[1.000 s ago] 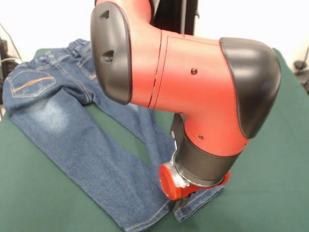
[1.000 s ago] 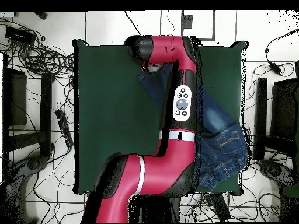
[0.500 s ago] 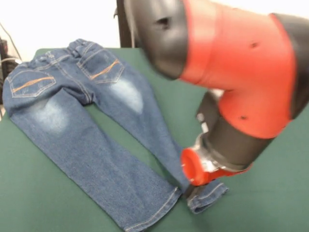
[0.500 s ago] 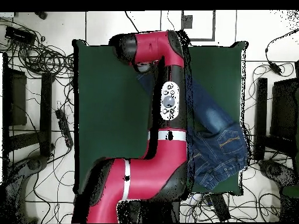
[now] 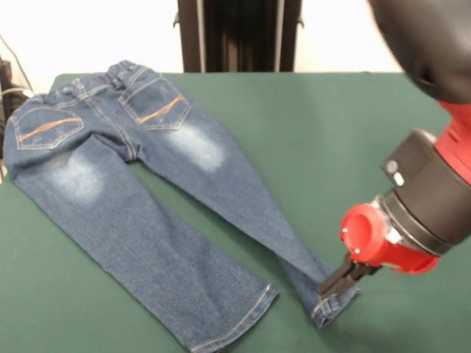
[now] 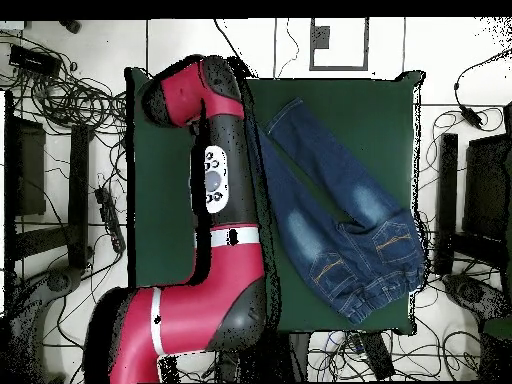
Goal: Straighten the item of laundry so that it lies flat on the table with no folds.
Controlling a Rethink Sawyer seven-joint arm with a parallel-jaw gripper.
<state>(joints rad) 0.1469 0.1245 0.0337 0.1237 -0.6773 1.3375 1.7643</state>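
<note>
Denim in faded blue, the small pair of jeans (image 5: 140, 198) lies spread on the dark green felt table (image 5: 346, 140), waistband toward 11 o'clock in the front view, both legs running toward 5 o'clock. The black pincer (image 5: 337, 282) below the red wrist sits on the hem of the right-hand leg at 5 o'clock; it is pressed together.

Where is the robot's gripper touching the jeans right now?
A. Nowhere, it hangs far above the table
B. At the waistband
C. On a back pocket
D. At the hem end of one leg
D: in the front view the gripper sits on the cuff end of one leg of the jeans, far from the waistband and pockets.
</note>
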